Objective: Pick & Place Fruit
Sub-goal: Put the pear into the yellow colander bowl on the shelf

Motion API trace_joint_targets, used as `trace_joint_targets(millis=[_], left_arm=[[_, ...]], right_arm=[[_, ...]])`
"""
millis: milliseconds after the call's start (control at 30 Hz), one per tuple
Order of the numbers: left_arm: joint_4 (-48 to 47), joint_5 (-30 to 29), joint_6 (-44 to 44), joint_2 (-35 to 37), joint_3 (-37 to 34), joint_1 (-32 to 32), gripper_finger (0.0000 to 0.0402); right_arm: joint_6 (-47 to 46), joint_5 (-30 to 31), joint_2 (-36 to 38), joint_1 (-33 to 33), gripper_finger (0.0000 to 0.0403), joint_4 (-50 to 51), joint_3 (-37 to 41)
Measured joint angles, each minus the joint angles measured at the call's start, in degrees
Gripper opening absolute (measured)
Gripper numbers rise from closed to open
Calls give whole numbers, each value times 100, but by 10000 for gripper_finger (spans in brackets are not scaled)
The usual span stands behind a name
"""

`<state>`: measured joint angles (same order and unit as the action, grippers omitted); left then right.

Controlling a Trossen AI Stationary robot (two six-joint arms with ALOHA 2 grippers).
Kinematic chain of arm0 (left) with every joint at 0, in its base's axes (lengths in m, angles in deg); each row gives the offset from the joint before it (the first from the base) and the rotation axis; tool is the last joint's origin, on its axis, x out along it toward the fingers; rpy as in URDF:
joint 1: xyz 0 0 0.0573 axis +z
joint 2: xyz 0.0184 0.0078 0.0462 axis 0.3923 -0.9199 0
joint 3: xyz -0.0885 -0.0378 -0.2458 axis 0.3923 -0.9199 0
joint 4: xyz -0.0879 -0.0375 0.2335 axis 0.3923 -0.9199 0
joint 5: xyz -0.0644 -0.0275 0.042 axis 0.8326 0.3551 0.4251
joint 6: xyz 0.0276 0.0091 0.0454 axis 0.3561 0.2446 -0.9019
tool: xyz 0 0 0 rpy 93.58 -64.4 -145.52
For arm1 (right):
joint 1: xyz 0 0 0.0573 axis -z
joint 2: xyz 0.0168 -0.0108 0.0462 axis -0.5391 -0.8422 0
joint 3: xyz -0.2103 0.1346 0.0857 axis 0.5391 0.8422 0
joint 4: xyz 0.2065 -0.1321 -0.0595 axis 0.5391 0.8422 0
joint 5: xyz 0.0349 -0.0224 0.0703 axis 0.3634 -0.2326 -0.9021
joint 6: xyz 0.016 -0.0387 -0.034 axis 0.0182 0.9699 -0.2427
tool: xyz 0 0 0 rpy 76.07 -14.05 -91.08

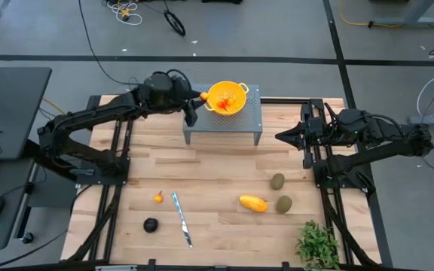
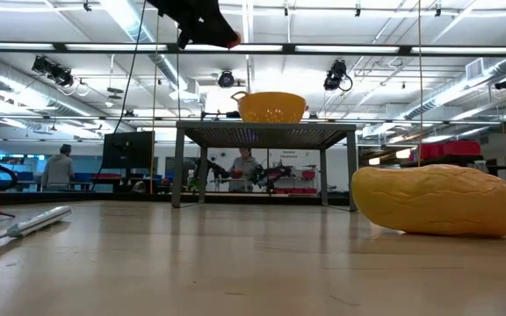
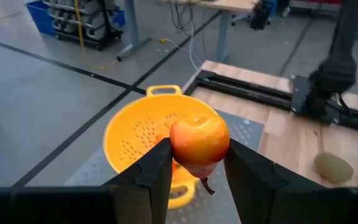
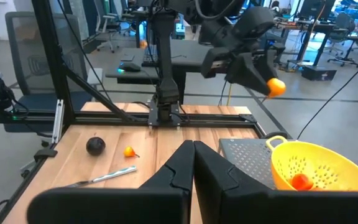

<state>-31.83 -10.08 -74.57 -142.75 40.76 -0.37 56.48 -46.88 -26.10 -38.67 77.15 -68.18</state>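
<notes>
A small orange-red fruit (image 3: 198, 139) is gripped by the left pincer (image 3: 194, 168), held just beside the rim of the yellow colander (image 1: 227, 98) on the grey metal stand (image 1: 252, 120). Another red piece (image 4: 301, 182) is seen inside the colander. The right pincer (image 4: 193, 163) is parked closed, right of the stand.
</notes>
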Motion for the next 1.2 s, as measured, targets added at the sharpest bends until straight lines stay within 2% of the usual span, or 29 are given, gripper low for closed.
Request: trace_joint_targets(millis=[400, 700, 1200], left_arm=[[762, 112, -379, 0, 0, 331, 144], [874, 410, -724, 0, 0, 476, 144], [1342, 481, -760, -108, -429, 561, 144]], right_arm=[[153, 181, -32, 2, 18, -65, 0], [42, 906, -308, 0, 18, -262, 0], [43, 919, -693, 7, 18, -265, 0]])
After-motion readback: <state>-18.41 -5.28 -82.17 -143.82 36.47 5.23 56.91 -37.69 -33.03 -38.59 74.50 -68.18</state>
